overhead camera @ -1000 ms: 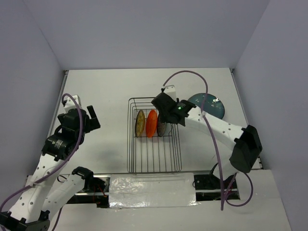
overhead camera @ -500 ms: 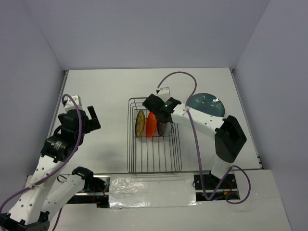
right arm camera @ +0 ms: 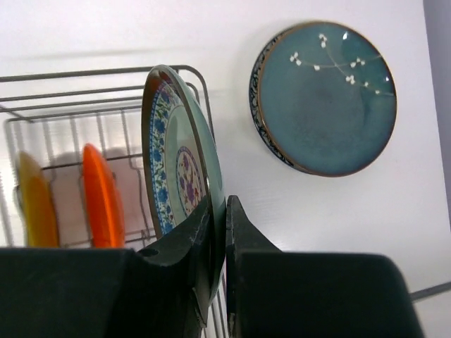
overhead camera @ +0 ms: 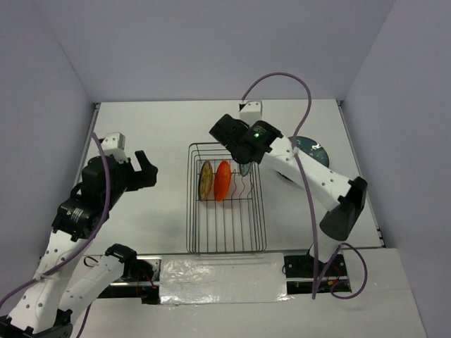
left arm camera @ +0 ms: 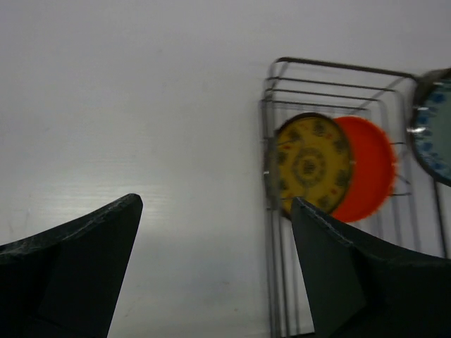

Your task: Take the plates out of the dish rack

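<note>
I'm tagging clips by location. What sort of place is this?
Probably a lab test booth, not a kitchen: bare walls around a white table, robot arms bolted at its edge, a dish rack holding plates.

The right gripper (right arm camera: 218, 211) closed on the rim of the pale blue patterned plate (right arm camera: 180, 176) and raised it from its slot in the dish rack (overhead camera: 225, 232); its arm's elbow swung outward. The left gripper (left arm camera: 216, 203) shifted slightly towards the rack.
</note>
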`<state>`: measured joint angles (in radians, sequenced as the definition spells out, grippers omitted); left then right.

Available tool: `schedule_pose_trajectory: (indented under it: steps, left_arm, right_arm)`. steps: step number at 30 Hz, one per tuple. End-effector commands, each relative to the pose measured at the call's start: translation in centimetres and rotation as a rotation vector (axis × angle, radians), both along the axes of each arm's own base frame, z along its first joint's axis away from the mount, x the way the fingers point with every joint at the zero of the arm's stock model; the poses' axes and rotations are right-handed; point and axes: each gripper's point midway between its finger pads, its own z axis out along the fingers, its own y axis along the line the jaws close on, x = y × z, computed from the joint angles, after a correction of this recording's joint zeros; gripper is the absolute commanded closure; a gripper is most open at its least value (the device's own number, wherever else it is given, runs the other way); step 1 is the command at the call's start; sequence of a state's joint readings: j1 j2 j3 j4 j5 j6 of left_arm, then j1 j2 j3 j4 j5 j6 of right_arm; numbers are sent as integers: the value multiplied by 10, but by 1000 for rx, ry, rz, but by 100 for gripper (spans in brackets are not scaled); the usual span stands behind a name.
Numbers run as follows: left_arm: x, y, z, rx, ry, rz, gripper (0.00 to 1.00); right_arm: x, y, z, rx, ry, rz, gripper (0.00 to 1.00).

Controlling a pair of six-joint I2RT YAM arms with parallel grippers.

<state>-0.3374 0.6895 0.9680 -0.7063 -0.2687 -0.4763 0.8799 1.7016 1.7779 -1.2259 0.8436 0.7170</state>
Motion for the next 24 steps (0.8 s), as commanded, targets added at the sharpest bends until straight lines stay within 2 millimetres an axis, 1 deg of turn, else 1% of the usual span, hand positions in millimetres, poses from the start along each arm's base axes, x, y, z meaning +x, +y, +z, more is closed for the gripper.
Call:
schedule_pose_trajectory:
  steps: [1,2,3,4,5,6,7,8,9,10,12,13,14,15,16,18,19,20,21,22,23,24]
  left_arm:
    - [-3,-65,80,-235,-233,-317,0]
    - [-13,-90,86,-300,-234,-461,0]
    - [-14,-102,102,-354,-285,-525,0]
    - [-23,-118,103,-393,-272,-627,1]
    - [-21,-125,101,-419,-250,-660,0]
    - [-20,-130,101,-428,-244,-684,0]
    - [-19,-133,97,-429,-226,-698,0]
    - [-18,-138,91,-433,-194,-727,0]
    - [-19,-141,89,-424,-188,-748,1]
    - [-20,-143,86,-425,-176,-768,1]
    - [-29,-151,86,-438,-166,-848,0]
    - [-32,-155,85,-446,-169,-880,1]
    - [-37,-158,87,-460,-167,-910,1]
    - [-45,-162,89,-477,-168,-962,2]
    - [-48,-163,90,-484,-181,-984,3]
    - [-56,-164,93,-496,-195,-1016,4]
    - [-57,-163,94,-493,-203,-1015,5]
    - [-58,-161,93,-480,-203,-1009,5]
    - [-52,-158,93,-459,-213,-965,5]
    - [-50,-154,92,-433,-220,-943,5]
    - [-48,-152,86,-424,-196,-917,5]
    - [-38,-145,88,-399,-210,-848,6]
  right_arm:
    - [-23,-11,65,63,-109,71,100]
    - [-37,-3,77,138,-131,173,100]
    - [-54,27,75,267,-70,347,100]
    - [-63,46,95,385,-147,510,100]
    - [-75,62,104,476,-161,619,100]
    - [-91,87,125,607,-202,783,100]
    - [-102,92,116,641,-187,840,100]
    - [-115,89,135,700,-235,898,100]
    - [-121,95,148,749,-278,950,100]
    - [-133,101,146,783,-256,1021,100]
    - [-144,108,160,843,-284,1094,100]
    - [-150,114,160,866,-267,1134,100]
    - [-151,116,164,881,-273,1139,100]
    - [-148,120,162,888,-263,1125,100]
    - [-144,120,164,890,-273,1114,100]
    - [-138,124,160,887,-269,1086,100]
    - [-135,124,159,882,-269,1073,100]
    - [-129,122,157,875,-278,1033,100]
    - [-125,120,154,869,-278,1010,100]
    - [-124,118,153,868,-286,999,100]
    - [-120,115,154,862,-302,976,100]
    - [-120,110,154,861,-302,946,100]
